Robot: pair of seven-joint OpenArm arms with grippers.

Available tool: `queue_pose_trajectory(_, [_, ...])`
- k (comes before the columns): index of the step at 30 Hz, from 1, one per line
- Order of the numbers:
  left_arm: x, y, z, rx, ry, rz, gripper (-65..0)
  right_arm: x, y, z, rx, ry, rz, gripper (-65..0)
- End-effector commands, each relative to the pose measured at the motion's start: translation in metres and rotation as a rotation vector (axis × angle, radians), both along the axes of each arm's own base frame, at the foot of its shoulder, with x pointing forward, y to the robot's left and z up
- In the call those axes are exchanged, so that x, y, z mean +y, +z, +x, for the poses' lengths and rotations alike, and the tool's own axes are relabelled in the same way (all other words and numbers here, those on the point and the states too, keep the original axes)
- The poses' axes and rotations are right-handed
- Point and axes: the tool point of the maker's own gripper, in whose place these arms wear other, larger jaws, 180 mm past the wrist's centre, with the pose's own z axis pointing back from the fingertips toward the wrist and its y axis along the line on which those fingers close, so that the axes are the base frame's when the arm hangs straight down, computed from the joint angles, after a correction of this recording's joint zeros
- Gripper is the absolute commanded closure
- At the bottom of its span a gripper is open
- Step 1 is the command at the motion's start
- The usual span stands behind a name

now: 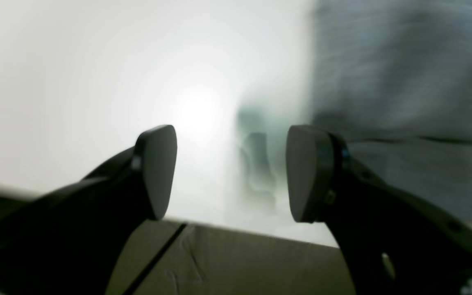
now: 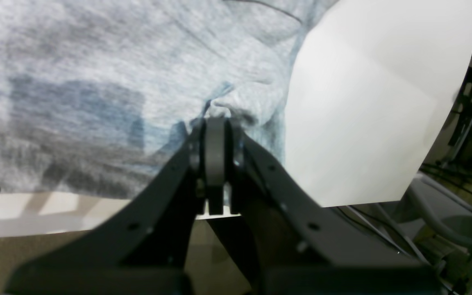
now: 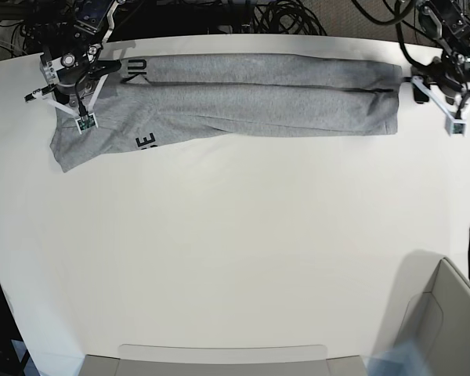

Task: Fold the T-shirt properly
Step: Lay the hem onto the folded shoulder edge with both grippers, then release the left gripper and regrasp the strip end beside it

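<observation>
**T-shirt folded lengthwise along the far table edge**

I see the grey T-shirt lying as a long band on the white table, black lettering showing near its left end. My right gripper is clamped on a pinch of its fabric. My left gripper stands wide apart, empty, beside the shirt's other end.

robotics lab bench; big white table fills the frame; black cable tangle along the top edge; cardboard box at lower right; more wiring at the right-wrist view's right edge
</observation>
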Motion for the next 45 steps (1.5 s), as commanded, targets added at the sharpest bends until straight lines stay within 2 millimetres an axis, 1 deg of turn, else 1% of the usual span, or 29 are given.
queue_pose_trajectory(1, [0.004, 0.014, 0.015, -0.071, -0.006, 0.009, -41.8, -0.002, 0.006, 0.003, -0.011, 0.017, -0.016, 0.0])
queue_pose_trajectory(4, [0.003, 0.013, 0.016, -0.072, -0.006, 0.003, -41.8, -0.001, 0.006, 0.004, -0.011, 0.016, -0.014, 0.0])
queue_pose_trajectory(7, [-0.01, 0.009, 0.023, -0.062, -0.053, -0.013, -41.8, 0.0, 0.002, 0.002, -0.001, 0.015, -0.006, 0.0])
queue_pose_trajectory(10, [-0.022, 0.002, 0.026, -0.052, -0.08, -0.033, -41.8, -0.001, 0.0, 0.002, 0.005, 0.016, -0.006, 0.0])
queue_pose_trajectory(12, [-0.034, -0.004, 0.026, -0.056, -0.077, -0.067, -41.8, -0.001, 0.0, 0.001, 0.006, 0.016, -0.006, 0.0])
queue_pose_trajectory(15, [-0.04, -0.011, 0.02, -0.041, -0.074, -0.084, -41.7, -0.001, 0.0, 0.001, 0.006, 0.016, -0.006, 0.0])
queue_pose_trajectory(17, [-0.048, -0.015, 0.019, -0.041, -0.074, -0.106, -41.7, -0.001, 0.0, 0.001, 0.006, 0.016, -0.006, 0.0])
queue_pose_trajectory(20, [-0.052, -0.021, 0.011, -0.022, -0.07, -0.119, -41.7, -0.001, 0.0, 0.001, 0.006, 0.016, -0.006, 0.0])
queue_pose_trajectory(25, [-0.052, -0.025, 0.007, -0.003, -0.067, -0.122, -41.7, -0.002, 0.001, 0.002, 0.005, 0.017, -0.008, 0.0])
queue_pose_trajectory(26, [-0.053, -0.028, 0.006, 0.004, -0.065, -0.131, -41.7, -0.002, 0.001, 0.002, 0.005, 0.017, -0.008, 0.0])
queue_pose_trajectory(28, [-0.052, -0.041, 0.001, 0.036, -0.05, -0.16, -41.7, -0.002, 0.001, 0.002, 0.005, 0.017, -0.008, 0.0])
queue_pose_trajectory(29, [-0.052, -0.05, -0.004, 0.063, -0.039, -0.183, -41.7, -0.002, 0.001, 0.002, 0.005, 0.017, -0.008, 0.0])
queue_pose_trajectory(32, [-0.054, -0.069, -0.014, 0.114, -0.017, -0.23, -41.7, -0.002, 0.001, 0.002, 0.005, 0.017, -0.008, 0.0])
queue_pose_trajectory(37, [-0.06, -0.087, -0.024, 0.161, 0.001, -0.282, -41.7, -0.002, 0.001, 0.002, 0.005, 0.017, -0.008, 0.0])
queue_pose_trajectory(39, [-0.069, -0.091, -0.022, 0.177, -0.03, -0.292, -41.7, -0.002, 0.001, 0.002, 0.005, 0.017, -0.008, 0.0])
queue_pose_trajectory(43, [-0.092, -0.098, -0.011, 0.171, -0.105, -0.312, -41.7, -0.001, 0.001, 0.002, 0.004, 0.018, -0.007, 0.0])
queue_pose_trajectory(45, [-0.101, -0.108, -0.013, 0.192, -0.122, -0.34, -40.8, -0.001, 0.001, 0.002, 0.004, 0.018, -0.007, 0.0])
